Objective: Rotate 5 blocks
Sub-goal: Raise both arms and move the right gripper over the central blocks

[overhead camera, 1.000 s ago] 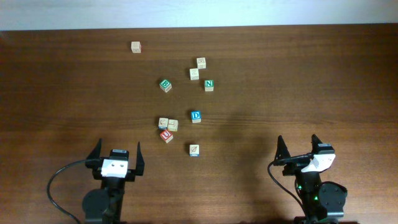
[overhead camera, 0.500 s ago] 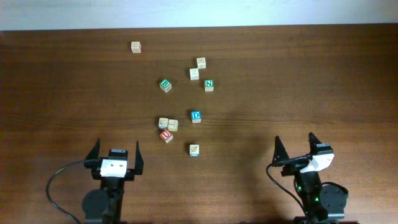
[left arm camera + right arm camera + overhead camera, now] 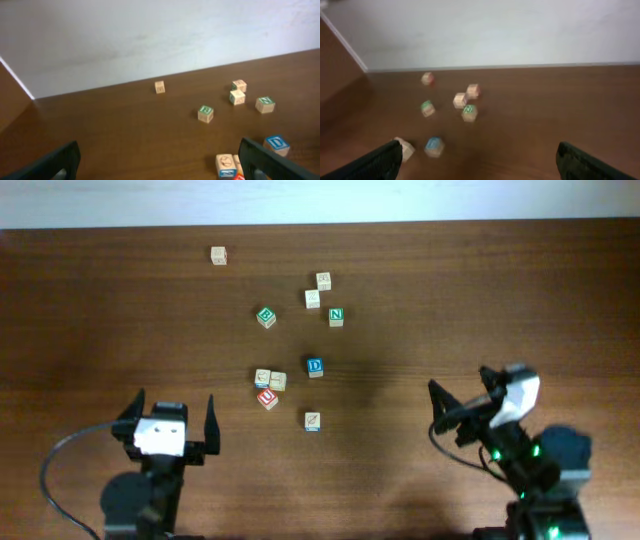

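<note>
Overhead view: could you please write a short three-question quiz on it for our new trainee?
1. True or false: the red U block lies apart from the blue D block.
2. Which block sits highest in the overhead view? A) green B block B) green N block C) lone pale block
3. Fill in: the left tool and the right tool are both ___, holding nothing.
Key: 1 true; 2 C; 3 open.
</note>
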Robot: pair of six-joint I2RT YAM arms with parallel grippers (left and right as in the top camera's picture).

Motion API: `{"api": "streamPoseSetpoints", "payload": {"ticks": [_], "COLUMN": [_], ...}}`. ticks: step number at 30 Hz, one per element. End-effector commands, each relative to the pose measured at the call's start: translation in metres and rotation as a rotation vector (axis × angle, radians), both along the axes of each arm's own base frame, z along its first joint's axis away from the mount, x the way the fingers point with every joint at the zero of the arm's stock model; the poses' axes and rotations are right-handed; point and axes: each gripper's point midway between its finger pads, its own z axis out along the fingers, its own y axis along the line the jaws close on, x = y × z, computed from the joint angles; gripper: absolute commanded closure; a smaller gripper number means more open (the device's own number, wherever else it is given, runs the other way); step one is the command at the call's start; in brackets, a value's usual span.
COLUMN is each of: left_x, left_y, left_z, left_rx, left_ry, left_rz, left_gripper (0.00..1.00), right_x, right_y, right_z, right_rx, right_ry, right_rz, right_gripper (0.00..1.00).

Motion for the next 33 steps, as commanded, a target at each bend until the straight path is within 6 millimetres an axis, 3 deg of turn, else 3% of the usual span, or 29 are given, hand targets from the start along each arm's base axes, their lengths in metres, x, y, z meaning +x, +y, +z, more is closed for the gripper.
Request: {"api": "streamPoseSetpoints", "payload": {"ticks": [1,5,8,9,14,18,20,23,26,30,33], "left_x": [0.013,0.031,0.042,0.050,0.072,0.088,0.091,0.097,0.107,0.136,0.148], "left_y": [-0.008,-0.011,-0.014,-0.018,-0.036,-0.038,-0.048,-0.054,-0.055,-0.039,-0.023], "left_z": [0.026,0.032,0.026,0.017,-0.019,-0.068,-0.093,-0.112,-0.107,-0.057,-0.038], "left_rx": [-0.022,-0.036,-0.058,-0.079,-0.138,-0.157,-0.206,-0.236,-0.236,-0.251,-0.257], "left_ry": [0.063,0.189,0.333,0.455,0.678,0.832,0.921,0.972,0.957,0.843,0.788], "left_rz": [-0.041,-0.058,-0.064,-0.081,-0.165,-0.163,-0.210,-0.235,-0.237,-0.140,-0.035], "left_gripper": [0.01,0.01,0.01,0.01,0.01,0.01,0.01,0.01,0.01,0.01,0.01], "right_x": [0.013,0.032,0.043,0.052,0.060,0.062,0.065,0.065,0.062,0.055,0.049], "right_y": [0.020,0.026,0.034,0.038,0.056,0.072,0.080,0.091,0.107,0.136,0.151], "right_z": [0.021,0.016,0.009,-0.002,-0.025,-0.050,-0.064,-0.077,-0.085,-0.096,-0.110], "right_rx": [0.050,0.084,0.117,0.138,0.236,0.238,0.218,0.184,0.113,-0.052,-0.096], "right_ry": [0.092,0.257,0.338,0.377,0.478,0.560,0.618,0.679,0.745,0.839,0.888], "right_rz": [0.128,0.172,0.220,0.248,0.360,0.399,0.365,0.307,0.245,0.131,0.079], "right_gripper": [0.02,0.02,0.02,0.02,0.02,0.03,0.03,0.05,0.08,0.14,0.23]}}
